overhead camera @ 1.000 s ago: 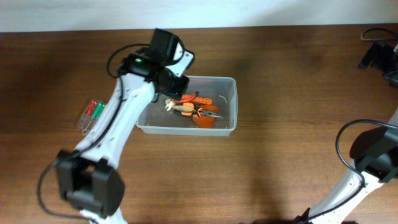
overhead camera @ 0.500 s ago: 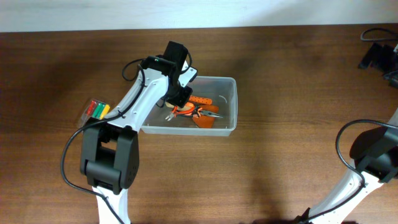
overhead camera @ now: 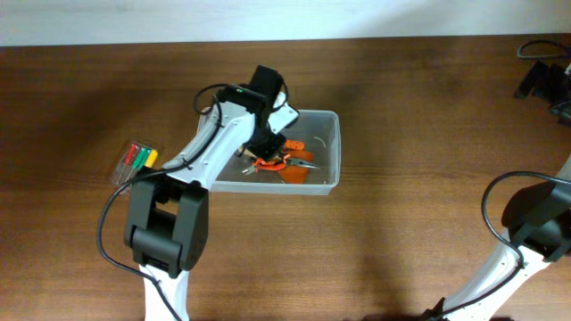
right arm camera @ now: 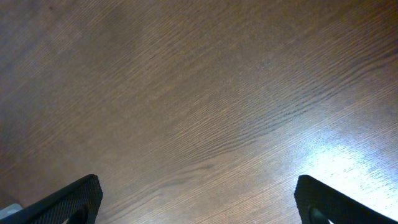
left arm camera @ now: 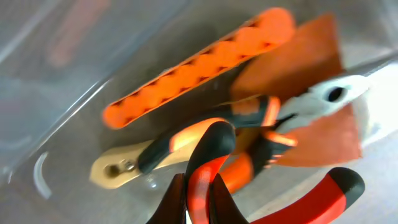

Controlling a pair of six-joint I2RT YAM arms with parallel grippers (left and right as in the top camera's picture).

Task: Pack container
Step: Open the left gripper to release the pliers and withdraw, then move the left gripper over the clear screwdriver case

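The container (overhead camera: 321, 112) sits on the brown tabletop (overhead camera: 401, 232), left of centre in the overhead view, with its long side running left to right. The left arm reaches down into its left half, and the left gripper (overhead camera: 268, 143) is low among the tools inside.

From the left wrist camera, the jaws are narrow and pinch a red-and-black handle (left arm camera: 208, 149) that rises between the two dark fingers (left arm camera: 174, 202). It is hard to say from this close, blurred view which tool that handle belongs to. A second red handle with a black tip (left arm camera: 329, 190) lies just to the right. Above them rests a pair of pliers (left arm camera: 323, 99) with a silver head and orange-and-black grips, lying on a rust-orange sheet (left arm camera: 305, 62). A bright orange strip with a scalloped edge (left arm camera: 199, 62) crosses the container floor diagonally. A pale tan piece with a metal rivet (left arm camera: 118, 169) lies at the lower left.

A small clear screwdriver pack (overhead camera: 134, 161) lies on the tabletop well left of the container.

The right arm (overhead camera: 535, 232) stands at the far right edge, well apart from the container. The right gripper (right arm camera: 199, 202) has its jaws wide over bare wood and holds nothing.
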